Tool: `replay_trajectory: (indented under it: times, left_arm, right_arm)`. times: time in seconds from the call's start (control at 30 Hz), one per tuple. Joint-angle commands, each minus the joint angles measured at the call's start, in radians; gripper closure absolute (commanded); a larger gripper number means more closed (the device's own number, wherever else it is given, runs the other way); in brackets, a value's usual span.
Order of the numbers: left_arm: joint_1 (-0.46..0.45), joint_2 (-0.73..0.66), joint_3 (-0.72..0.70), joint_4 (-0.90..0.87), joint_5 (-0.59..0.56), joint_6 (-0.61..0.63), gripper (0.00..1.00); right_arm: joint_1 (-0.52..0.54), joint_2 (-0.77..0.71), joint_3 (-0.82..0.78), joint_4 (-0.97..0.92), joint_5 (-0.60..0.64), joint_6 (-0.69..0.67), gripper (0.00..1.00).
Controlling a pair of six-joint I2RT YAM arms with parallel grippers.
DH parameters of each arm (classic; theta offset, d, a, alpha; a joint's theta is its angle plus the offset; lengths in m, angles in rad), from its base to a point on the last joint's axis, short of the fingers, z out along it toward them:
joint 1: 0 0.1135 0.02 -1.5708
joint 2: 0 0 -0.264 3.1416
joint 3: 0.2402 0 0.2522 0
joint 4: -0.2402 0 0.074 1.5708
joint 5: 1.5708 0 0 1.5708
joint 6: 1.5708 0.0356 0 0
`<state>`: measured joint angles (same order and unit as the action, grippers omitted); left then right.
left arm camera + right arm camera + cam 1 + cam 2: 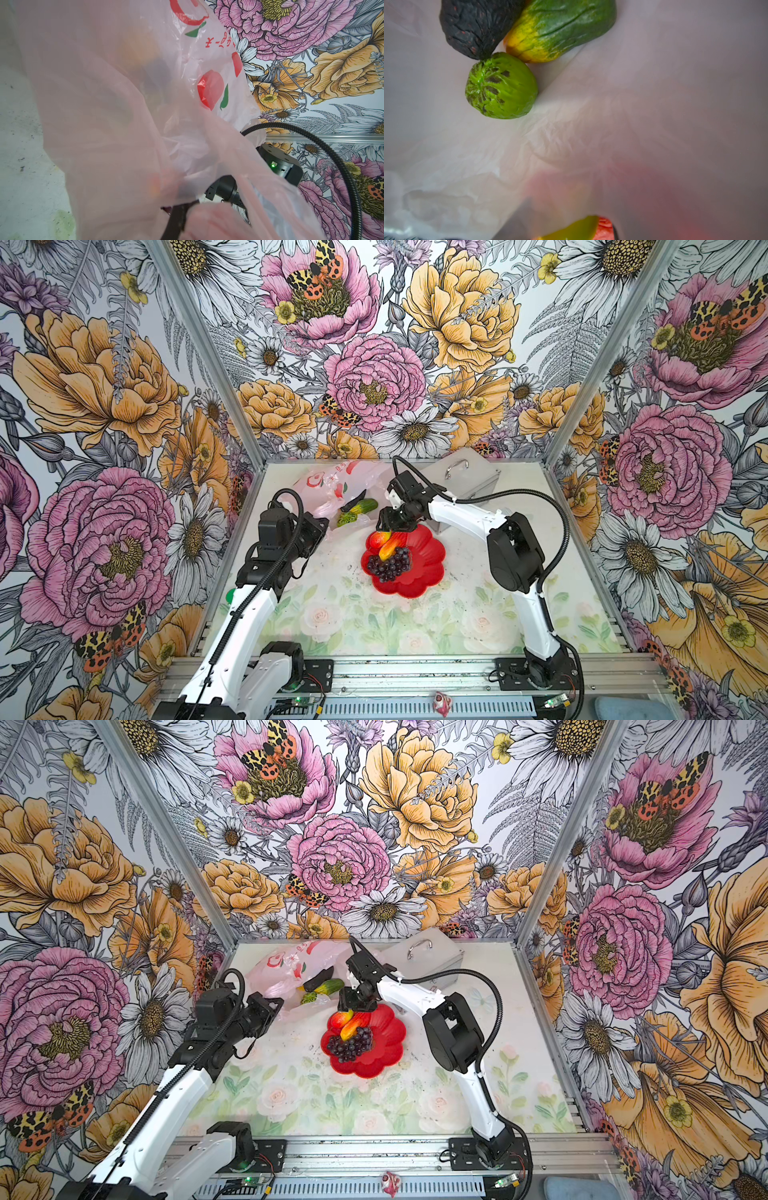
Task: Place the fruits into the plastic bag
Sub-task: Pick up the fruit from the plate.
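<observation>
At tabletop [478, 614]'s far edge, left gripper [325, 526] clamps plastic bag [328, 485].
At its mouth lie avocado [355, 499], long fruit [366, 506] and lime [346, 519]; mangoes [390, 546] and grapes [388, 565] sit on red dish [426, 568] mid-table. Right gripper [384, 526] above one mango, jaws partly open.

A red flower-shaped dish [430, 572] sits mid-table on a mat [374, 626] printed with pale roses. Behind it, at the mat's far edge, lies a silver metal case [473, 483] (handle [457, 467] on top). Floral wallpaper [104, 385] covers the surrounding walls, and a small pink trinket [441, 703] rests by the front rail [415, 674].
</observation>
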<state>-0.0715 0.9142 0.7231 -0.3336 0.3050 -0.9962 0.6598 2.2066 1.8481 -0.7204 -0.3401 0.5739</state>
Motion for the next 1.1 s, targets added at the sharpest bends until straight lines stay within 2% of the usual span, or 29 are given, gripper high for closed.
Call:
replay_trajectory:
  times: [0.0, 0.27, 0.6, 0.7, 0.9, 1.07]
  left_arm:
    - [0.013, -0.003, -0.017, 0.032, 0.008, 0.004, 1.00]
    - [0.016, -0.004, -0.020, 0.033, 0.014, 0.005, 1.00]
    - [0.025, -0.019, -0.035, 0.032, 0.025, 0.004, 1.00]
    - [0.024, -0.027, -0.039, 0.030, 0.026, 0.002, 1.00]
    - [0.026, -0.041, -0.042, 0.024, 0.026, 0.001, 1.00]
    - [0.026, -0.048, -0.044, 0.024, 0.026, -0.002, 1.00]
  right_arm:
    - [0.008, 0.028, 0.040, -0.023, 0.019, -0.029, 0.38]
    - [0.023, 0.050, 0.063, -0.036, 0.021, -0.030, 0.36]
    - [0.041, 0.053, 0.058, -0.045, 0.030, -0.026, 0.38]
    - [0.043, 0.054, 0.061, -0.045, 0.029, -0.018, 0.41]
    - [0.043, 0.026, 0.051, -0.044, 0.042, -0.005, 0.55]
    - [0.040, -0.027, 0.024, -0.042, 0.054, 0.002, 0.56]
